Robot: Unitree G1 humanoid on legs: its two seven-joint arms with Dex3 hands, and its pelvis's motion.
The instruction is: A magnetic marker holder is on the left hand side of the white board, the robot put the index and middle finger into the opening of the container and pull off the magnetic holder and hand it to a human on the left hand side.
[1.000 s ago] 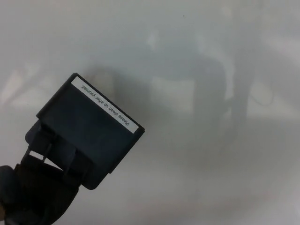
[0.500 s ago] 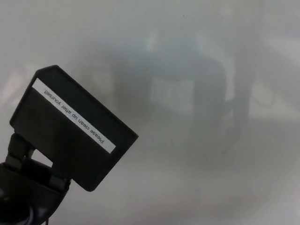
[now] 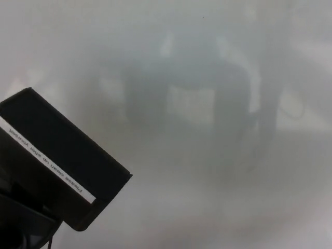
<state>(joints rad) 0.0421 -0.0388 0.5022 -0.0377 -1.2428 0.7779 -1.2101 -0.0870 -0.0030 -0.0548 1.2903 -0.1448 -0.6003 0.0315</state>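
Black and boxy, the magnetic marker holder (image 3: 57,161) fills the lower left corner of the view, tilted, a white label strip running across its face. Beneath it, at the bottom left edge, the left hand (image 3: 23,228) shows only as a dark mass; it seems to carry the holder, though the fingers are hidden, so the grip cannot be told for sure. No right hand shows. Beyond lies the whiteboard (image 3: 218,62), glossy, with dim reflections. Judging by this, the pull-off is done; next comes carrying the holder leftward to a person, who is not in view.
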